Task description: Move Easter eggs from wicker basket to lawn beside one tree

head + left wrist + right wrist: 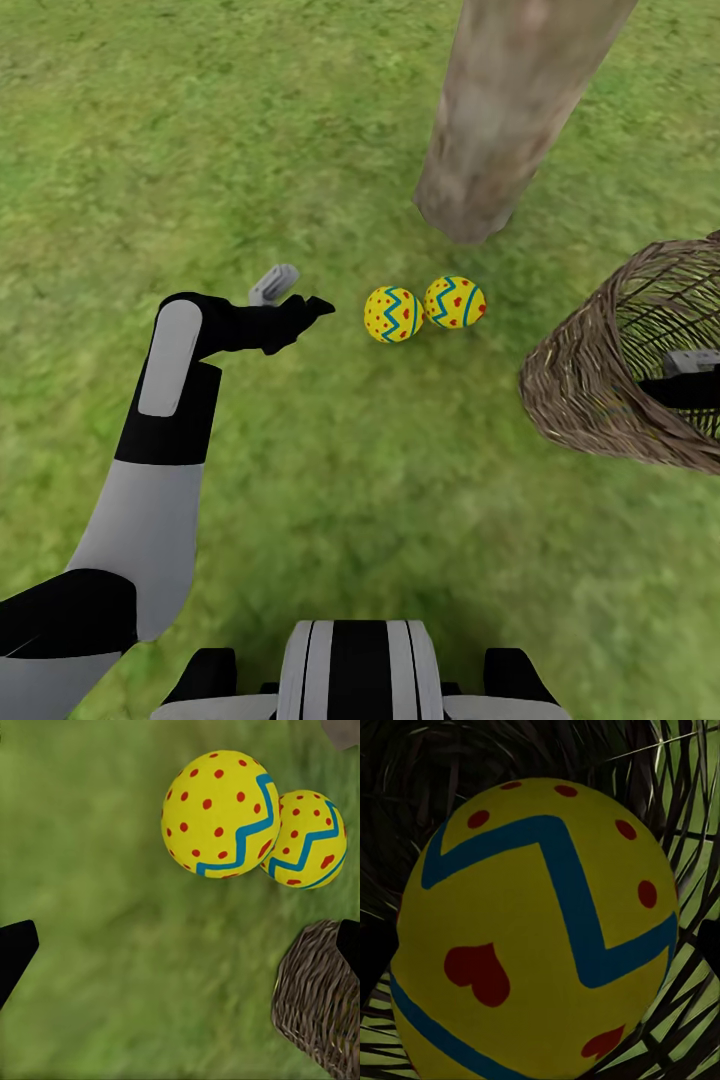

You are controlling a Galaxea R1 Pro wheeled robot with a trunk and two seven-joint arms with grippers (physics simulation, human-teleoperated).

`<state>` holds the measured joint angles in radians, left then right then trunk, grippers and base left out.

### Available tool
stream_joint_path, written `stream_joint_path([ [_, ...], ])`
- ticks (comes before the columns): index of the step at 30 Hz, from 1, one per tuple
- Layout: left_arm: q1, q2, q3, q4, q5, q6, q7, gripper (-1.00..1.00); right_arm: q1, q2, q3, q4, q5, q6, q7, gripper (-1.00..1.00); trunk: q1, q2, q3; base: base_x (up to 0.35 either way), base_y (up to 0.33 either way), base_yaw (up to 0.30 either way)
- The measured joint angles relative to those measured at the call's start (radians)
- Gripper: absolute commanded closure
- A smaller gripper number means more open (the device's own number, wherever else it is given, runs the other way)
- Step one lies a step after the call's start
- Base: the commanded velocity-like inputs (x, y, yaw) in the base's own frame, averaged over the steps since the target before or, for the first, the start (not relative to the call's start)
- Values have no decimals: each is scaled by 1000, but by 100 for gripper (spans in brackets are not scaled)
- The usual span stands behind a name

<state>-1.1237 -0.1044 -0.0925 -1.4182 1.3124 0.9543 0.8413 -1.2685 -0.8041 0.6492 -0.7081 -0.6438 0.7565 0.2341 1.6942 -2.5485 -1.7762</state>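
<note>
Two Easter eggs (393,314) (455,302), yellow with blue zigzags and red dots, lie touching on the lawn (300,480) just in front of the tree's trunk (510,110). My left gripper (312,306) hovers open a short way left of them; the left wrist view shows both eggs (221,814) (307,840) ahead of its spread fingers (15,952). The wicker basket (590,380) lies tipped on its side at the right, its mouth towards my right arm (695,388), which reaches inside. There a third egg (540,930) sits close between the open right gripper's (540,945) fingers.
Grass with yellowish patches spreads all around. The trunk's base stands just beyond the two eggs. The basket's woven wall (319,1005) lies well to the right of the left gripper. My base (360,670) shows at the lower edge.
</note>
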Motion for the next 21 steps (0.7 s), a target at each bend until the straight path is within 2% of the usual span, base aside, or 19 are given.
stream_joint_path([
  [14, 0, 2, 2, -1, -1, 2, -2, -100, 0, -1, 2, 5, 0, 0, 1, -100, 1, 0, -8, 0, 0, 0],
  [17, 0, 2, -1, -1, -1, 2, -1, -100, -1, -1, 1, 5, -10, 1, 2, -100, 2, -1, -19, 0, 0, 0],
  [21, 0, 1, -7, -2, -1, 2, -2, -100, -1, -1, 1, 6, -8, 1, 4, -100, 2, -1, -19, 0, 0, 0],
])
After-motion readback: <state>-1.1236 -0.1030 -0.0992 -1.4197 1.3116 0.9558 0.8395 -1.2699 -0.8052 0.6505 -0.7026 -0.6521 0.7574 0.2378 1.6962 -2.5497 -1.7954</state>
